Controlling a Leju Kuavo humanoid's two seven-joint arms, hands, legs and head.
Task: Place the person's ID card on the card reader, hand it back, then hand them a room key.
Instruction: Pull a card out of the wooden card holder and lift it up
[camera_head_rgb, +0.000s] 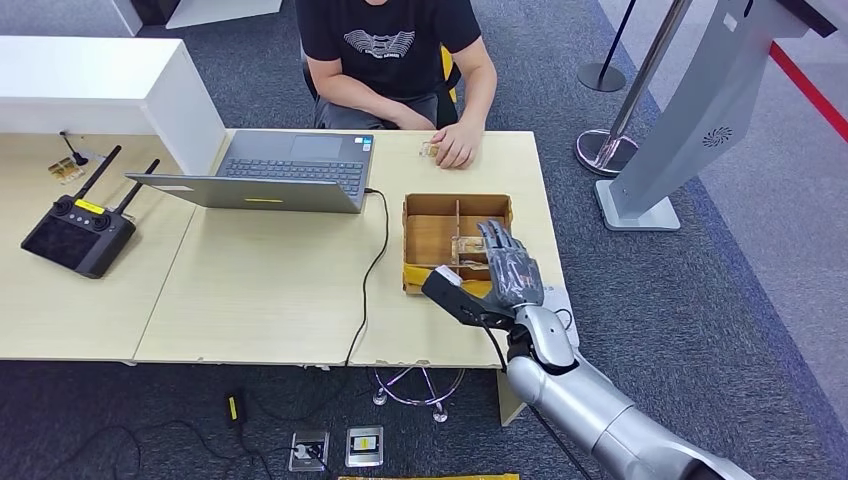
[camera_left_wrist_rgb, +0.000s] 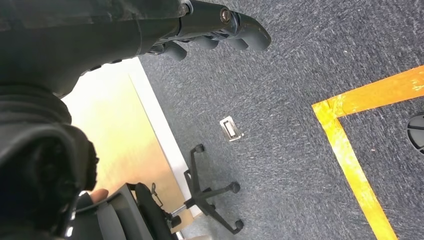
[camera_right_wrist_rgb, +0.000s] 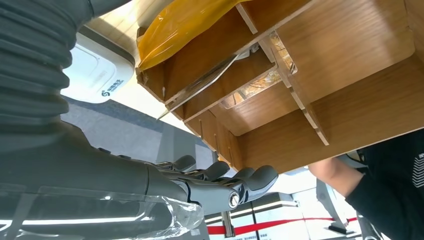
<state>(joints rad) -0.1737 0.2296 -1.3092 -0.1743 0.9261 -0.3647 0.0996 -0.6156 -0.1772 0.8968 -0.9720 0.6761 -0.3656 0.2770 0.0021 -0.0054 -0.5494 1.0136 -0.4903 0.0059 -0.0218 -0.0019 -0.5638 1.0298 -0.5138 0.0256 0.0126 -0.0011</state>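
My right hand (camera_head_rgb: 510, 265) hovers over the near right part of a wooden divided box (camera_head_rgb: 430, 235) on the table. A black device with a white tip (camera_head_rgb: 467, 246) lies against its thumb side. In the right wrist view the clear plastic along the hand (camera_right_wrist_rgb: 215, 185) is wrapping, and the open hand holds nothing. The white card reader (camera_head_rgb: 557, 298) pokes out beside my wrist and also appears as a white device (camera_right_wrist_rgb: 95, 75). Across the table the person's hand (camera_head_rgb: 455, 150) rests on a small ID card (camera_head_rgb: 432, 149). My left hand (camera_left_wrist_rgb: 215, 25) hangs over the floor, holding nothing.
An open laptop (camera_head_rgb: 290, 170) sits mid-table, its black cable (camera_head_rgb: 372, 270) running off the front edge. A black remote controller (camera_head_rgb: 78, 232) lies far left. A grey kiosk (camera_head_rgb: 690, 110) stands right of the table. An office chair base (camera_left_wrist_rgb: 210, 192) and yellow floor tape (camera_left_wrist_rgb: 350, 150) lie below.
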